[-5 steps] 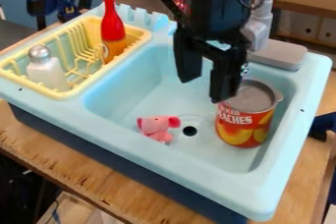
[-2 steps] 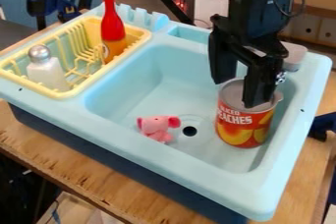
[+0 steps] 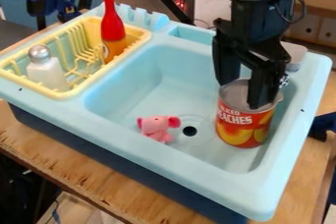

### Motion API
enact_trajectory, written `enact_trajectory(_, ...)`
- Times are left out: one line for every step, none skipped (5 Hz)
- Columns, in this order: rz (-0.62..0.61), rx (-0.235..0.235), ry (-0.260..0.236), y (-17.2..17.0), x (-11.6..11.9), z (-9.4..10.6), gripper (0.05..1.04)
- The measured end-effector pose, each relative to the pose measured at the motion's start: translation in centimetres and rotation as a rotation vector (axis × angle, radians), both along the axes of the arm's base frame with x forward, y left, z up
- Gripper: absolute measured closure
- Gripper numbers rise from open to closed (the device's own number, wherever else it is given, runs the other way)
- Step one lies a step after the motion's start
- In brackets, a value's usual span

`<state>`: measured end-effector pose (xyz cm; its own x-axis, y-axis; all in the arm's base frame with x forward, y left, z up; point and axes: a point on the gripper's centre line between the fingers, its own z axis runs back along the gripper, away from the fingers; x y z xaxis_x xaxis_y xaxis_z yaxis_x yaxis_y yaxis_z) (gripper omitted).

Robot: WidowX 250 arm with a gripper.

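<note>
Gripper [image 3: 241, 93] has moved right, over can [image 3: 241, 126] | released, fingers apart | best centred to straddle can before closing evenly

Bright, diffuse light | soft shading inside sink [image 3: 151, 144] | glint on shaker cap [image 3: 39, 53] | lower left dark

The fixed camera looks down at a slant from above the near side, facing the light-blue plastic toy sink [image 3: 164, 154], near enough that the brown wooden desk [image 3: 85, 171] is cut off at the edges.
</note>
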<state>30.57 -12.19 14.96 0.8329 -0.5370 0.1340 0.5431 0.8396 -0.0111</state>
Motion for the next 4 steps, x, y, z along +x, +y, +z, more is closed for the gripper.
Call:
enact_trajectory(0.011, 0.000, -0.016, 0.0, 0.2, 0.0, 0.083)
enact_trajectory(0.011, 0.008, 0.003, -0.3, 0.1, -1.0, 0.083)
enact_trajectory(0.003, 0.009, 0.011, -0.7, -0.1, -1.6, 0.083)
enact_trajectory(-0.013, 0.003, 0.009, -0.9, 0.0, -2.0, 0.083)
